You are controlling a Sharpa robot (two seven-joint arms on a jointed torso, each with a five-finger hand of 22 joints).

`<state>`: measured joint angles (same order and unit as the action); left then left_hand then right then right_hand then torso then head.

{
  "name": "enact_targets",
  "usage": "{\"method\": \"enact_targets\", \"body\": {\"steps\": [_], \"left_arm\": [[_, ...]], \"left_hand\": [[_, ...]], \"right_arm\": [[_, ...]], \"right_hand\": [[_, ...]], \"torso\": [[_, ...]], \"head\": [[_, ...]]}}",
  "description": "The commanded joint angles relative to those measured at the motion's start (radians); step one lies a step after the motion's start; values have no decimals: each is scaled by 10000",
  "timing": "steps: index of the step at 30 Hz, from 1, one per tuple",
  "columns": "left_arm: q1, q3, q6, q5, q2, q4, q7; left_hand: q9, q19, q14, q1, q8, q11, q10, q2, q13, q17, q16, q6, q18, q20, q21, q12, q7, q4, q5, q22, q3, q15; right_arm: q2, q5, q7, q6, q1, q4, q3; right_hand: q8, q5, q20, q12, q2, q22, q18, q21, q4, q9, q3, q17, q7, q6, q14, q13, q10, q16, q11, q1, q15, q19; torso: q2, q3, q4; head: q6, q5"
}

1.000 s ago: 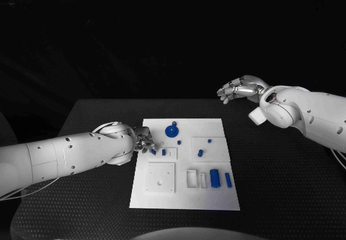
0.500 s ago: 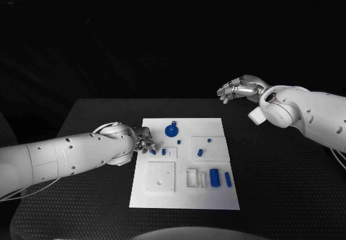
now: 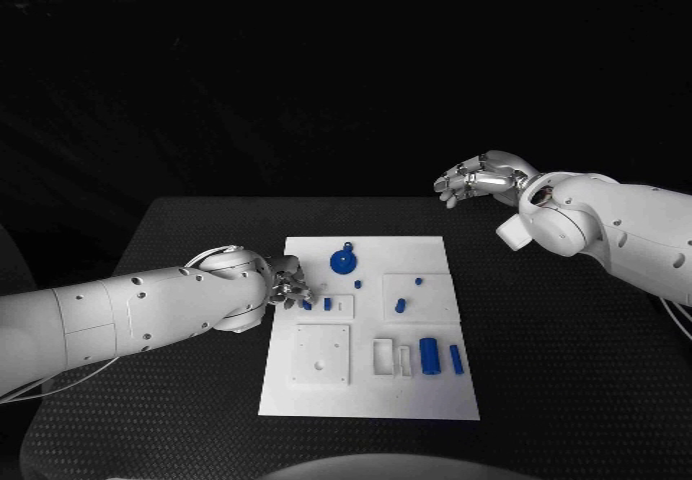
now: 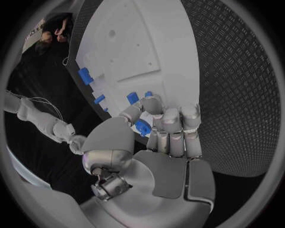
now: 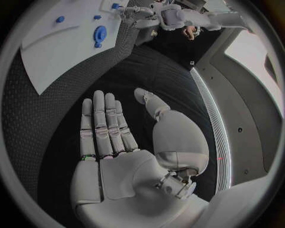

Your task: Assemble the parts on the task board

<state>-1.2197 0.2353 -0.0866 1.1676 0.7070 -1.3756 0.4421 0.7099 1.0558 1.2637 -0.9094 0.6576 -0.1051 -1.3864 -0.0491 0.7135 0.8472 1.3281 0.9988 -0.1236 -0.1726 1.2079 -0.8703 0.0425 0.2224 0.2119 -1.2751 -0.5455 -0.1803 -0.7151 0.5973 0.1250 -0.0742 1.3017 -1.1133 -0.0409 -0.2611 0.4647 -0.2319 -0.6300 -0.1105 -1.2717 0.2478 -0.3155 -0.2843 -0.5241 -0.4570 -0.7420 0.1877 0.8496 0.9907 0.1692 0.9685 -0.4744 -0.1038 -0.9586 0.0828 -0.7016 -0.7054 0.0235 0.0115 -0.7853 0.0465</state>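
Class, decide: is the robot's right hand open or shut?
Open. The right hand shows its fingers straight, holding nothing, away from the task board.

The right hand point(image 5: 109, 142) hangs flat and empty above the black table point(image 5: 148, 71), fingers point(image 5: 98, 123) straight and side by side. Beyond lies the white task board point(image 5: 53, 52), where the left hand point(image 5: 137, 13) reaches among blue parts point(image 5: 99, 34).

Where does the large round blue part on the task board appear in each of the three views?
Head view: round blue part at the board's far end, left of centre.
Left wrist view: I cannot pick it out; the left robot hand pinches a small blue part.
Right wrist view: near the circle's rim.
Shared landmark: the white task board.
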Motion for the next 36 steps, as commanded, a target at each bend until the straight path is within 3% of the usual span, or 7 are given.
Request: {"method": "enact_targets", "body": {"steps": [1, 14, 18, 22, 28, 36], "left_arm": [[52, 35, 315, 36, 9, 16, 18], [50, 35, 343, -275, -78, 71, -49], [48, 35, 362, -322, -73, 133, -48], [48, 35, 423, -333, -70, 154, -43], [47, 35, 455, -333, -80, 183, -40], [47, 35, 461, -333, -81, 223, -35]], "left_hand": [[83, 36, 167, -182, 17, -12, -89, -55, -11, -13, 25, 449, -162, -762, 37, 68, -406, 50, 31, 13, -98, -245], [90, 40, 168, -76, -50, 18, -112, 8, -22, -29, -3, 456, -150, -756, 20, 91, -383, -57, 10, 25, -49, -235], [48, 30, 161, 162, -214, 50, -121, 367, -50, -49, -47, 454, -156, -768, -22, 146, -354, -390, -188, 45, 15, -208], [26, 20, 159, 600, -324, 53, -121, 917, -64, -60, -76, 487, -167, -785, -62, 185, -351, -857, -369, 61, 141, -205], [40, 29, 169, 778, -373, 40, -138, 1248, -60, -57, -79, 535, -187, -810, -72, 194, -362, -1122, -424, 60, 143, -217], [76, 34, 176, 908, -374, 27, -150, 1472, -55, -50, -76, 587, -199, -827, -77, 196, -378, -1320, -459, 56, 149, -227]], "right_arm": [[11, -71, 109, 96, -5, -7, 2], [18, -74, 103, 85, -6, -13, 2], [10, -74, 100, 80, -6, -18, 2], [10, -74, 99, 82, -6, -18, 2], [13, -76, 99, 85, -6, -22, 2], [7, -78, 96, 86, -6, -25, 2]], "right_hand": [[-49, 59, 25, 60, -27, -17, 140, -43, 40, 16, -34, 12, -17, 58, -26, -16, 84, 27, 12, 57, 40, 57], [-49, 60, 25, 62, -26, -17, 140, -44, 40, 17, -32, 13, -17, 57, -27, -17, 83, 27, 11, 64, 40, 59], [-49, 61, 24, 64, -29, -17, 140, -44, 39, 18, -30, 13, -16, 56, -28, -17, 82, 28, 11, 67, 41, 60], [-48, 62, 24, 64, -30, -17, 140, -44, 40, 18, -29, 13, -16, 56, -28, -18, 81, 28, 10, 68, 41, 61], [-48, 64, 23, 66, -31, -17, 140, -44, 42, 19, -27, 13, -16, 56, -29, -18, 80, 28, 10, 75, 41, 62], [-49, 68, 22, 67, -33, -17, 140, -44, 44, 19, -23, 14, -15, 56, -30, -19, 80, 29, 9, 83, 42, 64]], "torso": [[-3, 1, 6], [-2, 8, -1], [2, 10, -4], [3, 16, -2], [-1, 12, -2], [1, 12, -2]], "head": [[-4, 1], [-1, -23], [-8, -21], [-22, -30], [-21, -47], [-38, -55]]}}
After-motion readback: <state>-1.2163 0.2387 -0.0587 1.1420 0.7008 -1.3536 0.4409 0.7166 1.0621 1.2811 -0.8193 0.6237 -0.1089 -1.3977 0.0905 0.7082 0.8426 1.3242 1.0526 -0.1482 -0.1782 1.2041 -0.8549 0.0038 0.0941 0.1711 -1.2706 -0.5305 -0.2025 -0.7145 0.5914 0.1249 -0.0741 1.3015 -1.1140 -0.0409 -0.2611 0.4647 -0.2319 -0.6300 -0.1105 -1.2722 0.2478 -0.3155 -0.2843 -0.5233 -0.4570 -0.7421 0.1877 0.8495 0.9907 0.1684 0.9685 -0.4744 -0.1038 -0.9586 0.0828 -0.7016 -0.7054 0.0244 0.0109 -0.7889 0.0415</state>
